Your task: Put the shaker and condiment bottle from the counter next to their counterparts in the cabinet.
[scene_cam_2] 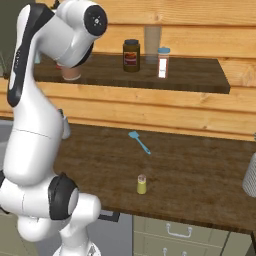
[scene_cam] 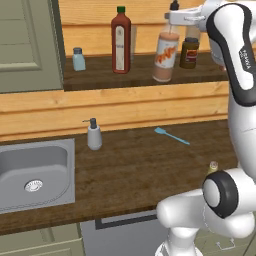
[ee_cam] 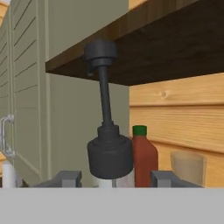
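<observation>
Condiment bottle (scene_cam: 165,56) up at cabinet shelf height, peach-orange body with white-and-orange label, leaning slightly, base at or just above the dark wood shelf (scene_cam: 140,75); contact with the boards impossible to judge. Gripper (scene_cam: 175,19) at the bottle's top, around the neck below the dark nozzle. In hand view, dark cap and thin nozzle (ee_cam: 105,113) rising between the two fingertips (ee_cam: 65,178), both tips close beside the cap; clamped on it or merely flanking, cannot tell. Dark red bottle (scene_cam: 120,41) with green cap standing upright just left of the condiment bottle, not touching; same bottle directly behind the cap in hand view (ee_cam: 143,157). Pale blue shaker (scene_cam: 78,59) with grey cap further left on the shelf, near the grey-green door (scene_cam: 27,45). Dark brown jar (scene_cam: 189,52) just right of the condiment bottle; in right base view jar (scene_cam_2: 131,55) beside a clear glass (scene_cam_2: 152,44) and a shaker with a blue cap (scene_cam_2: 163,62). Yellow-green shaker (scene_cam_2: 142,184) with tan cap upright on the counter (scene_cam_2: 190,170), near the front edge, well apart from everything on the shelf. Blue spatula (scene_cam: 171,135) flat on the counter further back. Grey soap pump (scene_cam: 94,134) beside the sink (scene_cam: 35,172)
</observation>
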